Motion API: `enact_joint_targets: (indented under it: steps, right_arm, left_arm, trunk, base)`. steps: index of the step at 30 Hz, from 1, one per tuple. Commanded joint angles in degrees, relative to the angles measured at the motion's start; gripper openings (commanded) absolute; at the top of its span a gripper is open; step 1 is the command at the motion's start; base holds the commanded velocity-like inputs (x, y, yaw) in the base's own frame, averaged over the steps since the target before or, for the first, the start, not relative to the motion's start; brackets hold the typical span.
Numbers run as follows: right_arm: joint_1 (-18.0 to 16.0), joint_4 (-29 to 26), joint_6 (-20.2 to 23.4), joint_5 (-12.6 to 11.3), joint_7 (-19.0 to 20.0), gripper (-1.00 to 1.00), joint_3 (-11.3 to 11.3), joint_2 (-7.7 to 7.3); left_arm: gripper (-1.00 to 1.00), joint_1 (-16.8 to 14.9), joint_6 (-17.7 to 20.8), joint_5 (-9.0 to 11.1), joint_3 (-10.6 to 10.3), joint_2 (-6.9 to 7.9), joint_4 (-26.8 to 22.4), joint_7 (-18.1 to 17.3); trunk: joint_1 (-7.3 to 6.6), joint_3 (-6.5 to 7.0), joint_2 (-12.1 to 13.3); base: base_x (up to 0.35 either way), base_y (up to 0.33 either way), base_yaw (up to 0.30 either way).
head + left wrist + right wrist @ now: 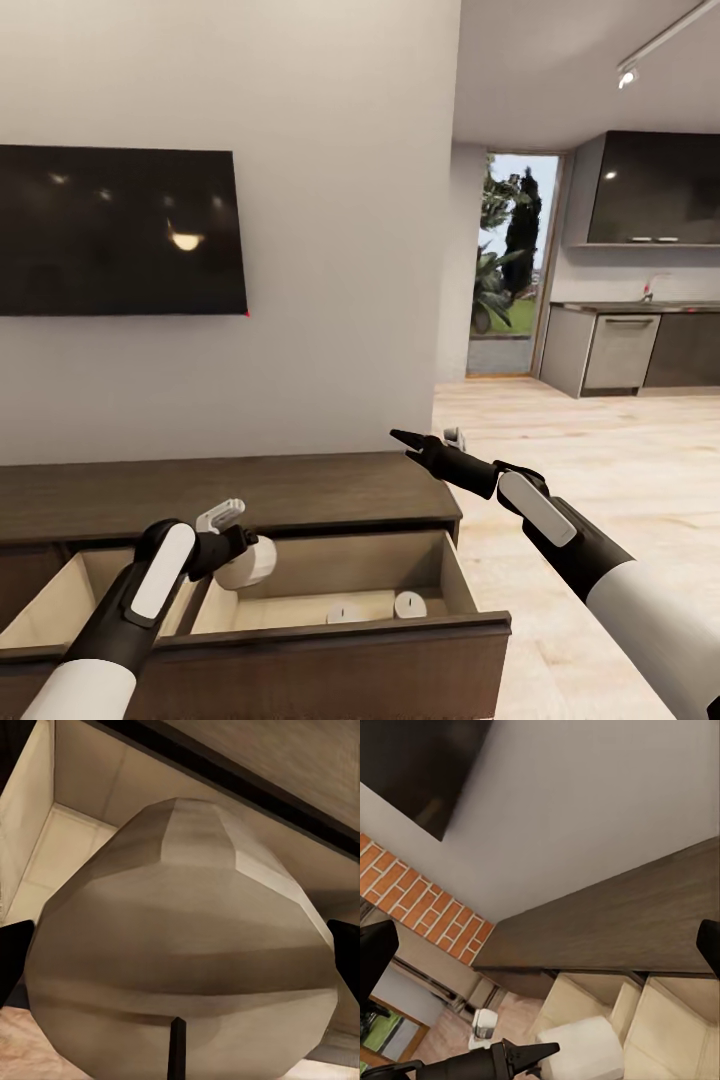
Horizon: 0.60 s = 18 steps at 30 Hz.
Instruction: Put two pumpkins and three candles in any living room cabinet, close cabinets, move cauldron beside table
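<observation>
Hanging over the right open drawer (440, 570) of the cabinet (300, 490), the left gripper (240, 555) clamps a candle (250, 562), held above the drawer's pale floor. In the left wrist view that candle (187, 945) sits between the 2 dark fingertips (15, 960), wick toward the camera. 2 more candles lie in the same drawer: 1 (410, 604) near its right wall, the other (347, 613) just beside it. A second drawer (70, 600) to the left is also open. The right gripper (408, 441) hovers above the cabinet's right end, holding nothing; whether its jaws are wide or narrow I cannot tell. A dark TV (120, 230) hangs on the wall above.
</observation>
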Motion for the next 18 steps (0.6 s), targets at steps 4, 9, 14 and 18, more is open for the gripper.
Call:
enact_joint_targets:
  steps: [4,9,14,18]
  right_arm:
    - [-0.1,0.0,0.1,-0.3,0.1,1.0,0.1,-0.05]
    - [-0.1,-0.1,0.1,-0.3,0.1,1.0,0.1,-0.05]
    - [-0.1,-0.1,0.1,-0.3,0.1,1.0,0.1,-0.06]
    - [-0.1,0.0,0.2,-0.3,0.1,1.0,0.1,-0.06]
  left_arm:
    - [-1.0,0.0,-0.3,0.2,-0.5,-0.06,-0.1,0.8]
    - [-1.0,0.0,-2.5,0.0,-4.7,-0.09,-0.1,0.9]
    - [-1.0,0.0,-3.4,0.0,-7.0,-0.02,-0.1,0.8]
    - [-1.0,0.0,-3.5,0.0,-7.3,-0.01,-0.1,0.8]
  trunk:
    - [0.87,-0.79,-1.7]
    - [1.09,-0.97,-2.1]
    - [1.09,-0.97,-2.1]
    - [1.09,-0.97,-2.1]
  base:
    - [0.0,0.0,0.0]
    - [0.0,0.0,0.0]
    - [0.0,0.0,0.0]
    - [0.024,0.0,0.0]
